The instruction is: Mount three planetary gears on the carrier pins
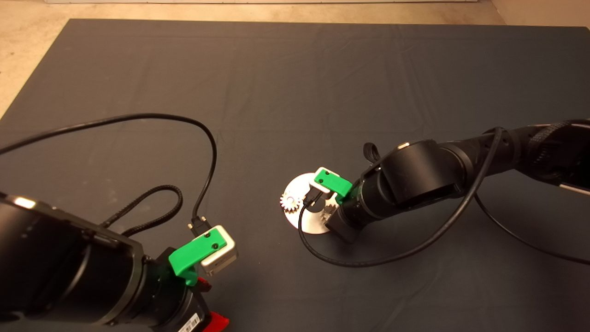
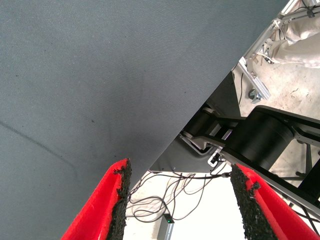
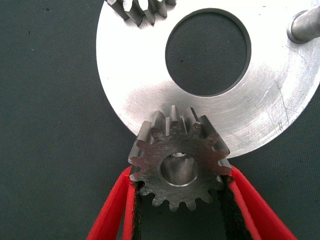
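On the dark grey mat (image 1: pixel 295 83) that covers the table, a flat, shiny round metal disc with a large central hole (image 1: pixel 299 184) lies a little toward the near edge and slightly toward the right edge from the middle. The right gripper (image 3: pixel 181 200), green with two red fingers, is over the near side of that disc, its black arm reaching in from the mat's right edge. Its black-padded fingers (image 3: pixel 117 210) are closed against the toothed rim of a small dark grey metal spur gear (image 3: pixel 180 160), one pad on each side; the gear sits flat at the rim of the disc, and a silvery pin top (image 3: pixel 179 157) shows inside its round bore. A second small silvery spur gear (image 1: pixel 291 201) is seated on the disc at its left side, away from the gripper; in the right wrist view only part of its teeth show at the frame edge. One short bare silvery metal stud (image 3: pixel 304 26) stands upright on the disc, carrying no gear. The left gripper (image 2: pixel 180 205) waits near the mat's near left corner, well apart from the disc; its red fingers stand wide apart with nothing between them, and past the mat's edge its wrist view shows cables on the floor.
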`<state>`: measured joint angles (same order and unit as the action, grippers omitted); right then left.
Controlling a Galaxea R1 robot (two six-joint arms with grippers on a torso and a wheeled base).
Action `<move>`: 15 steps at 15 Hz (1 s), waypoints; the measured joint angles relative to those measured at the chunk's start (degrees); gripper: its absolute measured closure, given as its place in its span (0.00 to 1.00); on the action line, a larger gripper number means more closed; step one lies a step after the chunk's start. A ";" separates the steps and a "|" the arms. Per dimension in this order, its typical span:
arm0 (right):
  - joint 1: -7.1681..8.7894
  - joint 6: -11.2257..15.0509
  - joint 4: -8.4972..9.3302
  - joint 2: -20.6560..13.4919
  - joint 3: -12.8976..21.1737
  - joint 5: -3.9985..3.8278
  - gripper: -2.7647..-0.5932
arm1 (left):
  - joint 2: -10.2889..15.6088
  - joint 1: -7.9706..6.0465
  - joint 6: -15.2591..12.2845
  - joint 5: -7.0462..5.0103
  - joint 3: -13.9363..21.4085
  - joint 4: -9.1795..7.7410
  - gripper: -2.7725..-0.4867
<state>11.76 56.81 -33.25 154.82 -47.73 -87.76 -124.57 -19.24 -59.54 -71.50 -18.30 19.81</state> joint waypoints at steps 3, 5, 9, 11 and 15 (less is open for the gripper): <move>0.01 -0.02 0.02 0.00 -0.01 0.03 0.87 | -0.02 0.00 0.01 0.00 -0.02 0.00 0.63; 0.03 -0.02 0.04 0.00 -0.01 0.03 0.87 | -0.02 0.00 0.00 0.00 -0.02 0.04 0.63; 0.03 -0.02 0.04 -0.02 -0.01 0.05 0.87 | -0.02 0.00 0.00 0.00 -0.02 0.06 0.63; 0.07 -0.02 0.07 0.00 -0.01 0.06 0.87 | -0.02 0.00 0.00 0.00 -0.02 0.06 0.63; 0.18 -0.02 0.12 -0.02 -0.12 0.10 0.87 | -0.02 0.00 0.01 0.00 -0.02 0.11 0.63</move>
<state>11.93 56.78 -33.13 154.80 -47.85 -87.66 -124.59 -19.24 -59.53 -71.50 -18.32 19.92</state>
